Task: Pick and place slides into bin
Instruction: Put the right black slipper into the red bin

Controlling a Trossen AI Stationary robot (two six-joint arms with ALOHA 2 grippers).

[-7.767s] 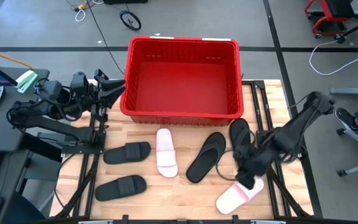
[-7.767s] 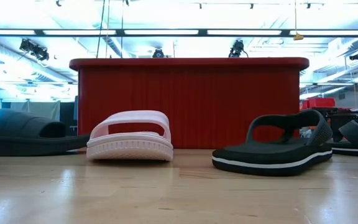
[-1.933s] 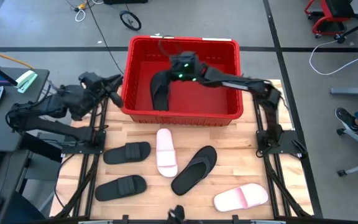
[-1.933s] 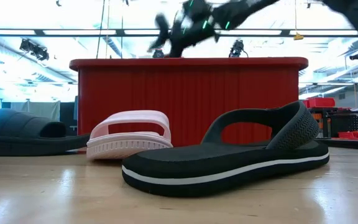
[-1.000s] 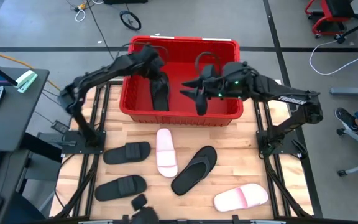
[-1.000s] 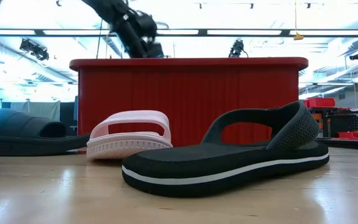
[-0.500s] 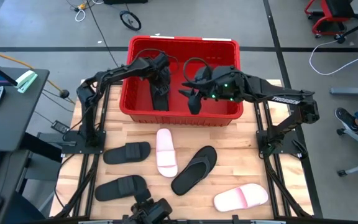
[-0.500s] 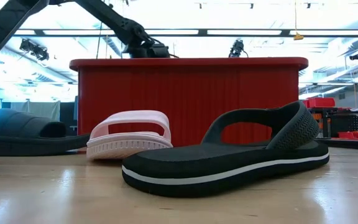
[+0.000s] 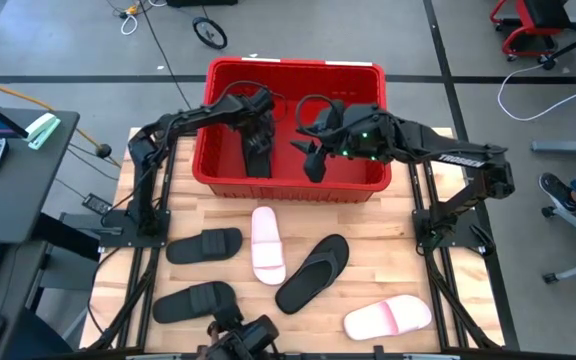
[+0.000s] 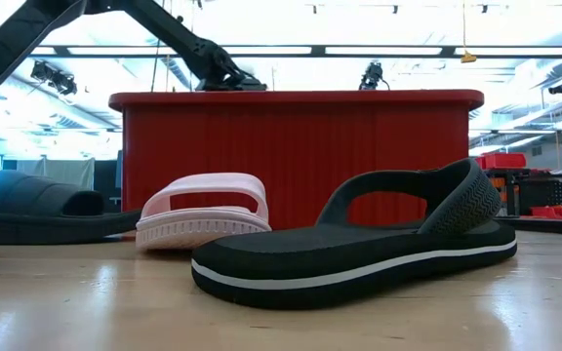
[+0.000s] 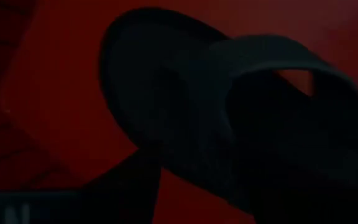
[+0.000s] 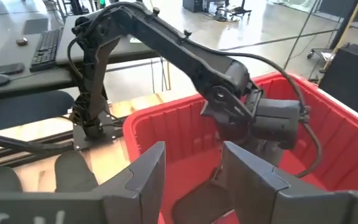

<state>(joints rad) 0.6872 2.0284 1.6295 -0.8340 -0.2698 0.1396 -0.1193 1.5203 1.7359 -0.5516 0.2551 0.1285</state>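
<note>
Black rubber and pale pink foam on a wooden table (image 9: 408, 240), listed left to right.

Two black slides (image 9: 204, 245) are laid at the left, one nearer the bin, the other (image 9: 195, 301) nearer the table's front edge. A pink slide (image 9: 267, 244) is set just right of them, lengthwise toward the bin. A black flip-flop (image 9: 313, 273) is placed diagonally at centre; in the low view it fills the foreground. A second pink slide (image 9: 389, 317) is found at the front right corner.

Red bin (image 9: 294, 71): placed at the table's far edge. One black flip-flop (image 9: 257, 155) is held inside, at the left half of the floor, lying flat as far as can be judged.

Left gripper (image 9: 260, 135): reached into the bin, directly over that flip-flop, whose sole and strap fill the left wrist view. Its fingers are partly parted.

Right gripper (image 12: 194, 177): held above the bin over the right half, fingers spread apart, nothing between them.

Step in hand, as judged: one sandal of six is deposited; it appears to be adjusted or settled by the left arm. Next move called for: the left arm to be lifted clear of the rim, then one arm brought down over a sandal on the table, the central flip-flop being nearest the right arm.
</note>
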